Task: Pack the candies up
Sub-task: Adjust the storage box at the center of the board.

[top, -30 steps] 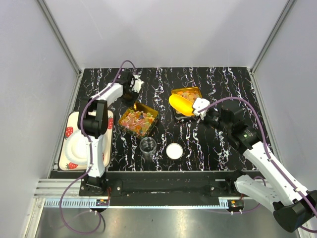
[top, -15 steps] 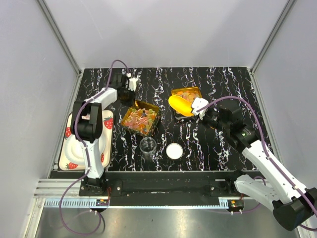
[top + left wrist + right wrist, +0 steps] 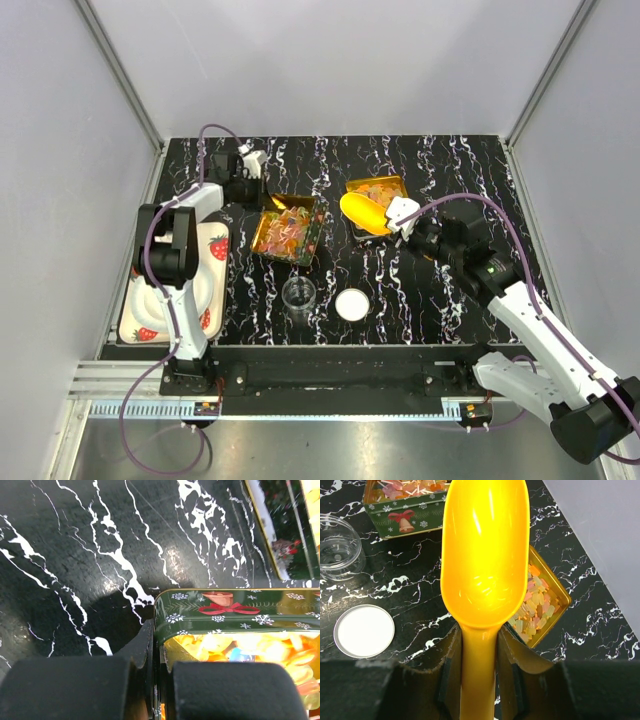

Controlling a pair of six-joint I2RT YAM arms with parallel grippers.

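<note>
My left gripper [image 3: 260,196] is shut on the wall of a gold tin with green sides [image 3: 289,229]. The tin holds many small orange, yellow and red candies [image 3: 286,226] and looks tipped up at my side. In the left wrist view the gripper [image 3: 158,641] pinches the tin's wall [image 3: 235,612], with candies [image 3: 250,650] just inside. My right gripper [image 3: 396,216] is shut on the handle of a yellow-orange scoop [image 3: 362,210], whose empty bowl [image 3: 485,550] hangs over the near edge of a second gold tin [image 3: 380,192] of pale candies [image 3: 537,602].
A clear open jar [image 3: 298,293] and its white lid [image 3: 351,304] stand near the front centre. A strawberry-patterned plate [image 3: 150,290] sits at the left edge. Metal frame posts and grey walls close in the table.
My left arm has swung left and back, dragging the held tin with it and turning it. The right arm and scoop have barely moved.
</note>
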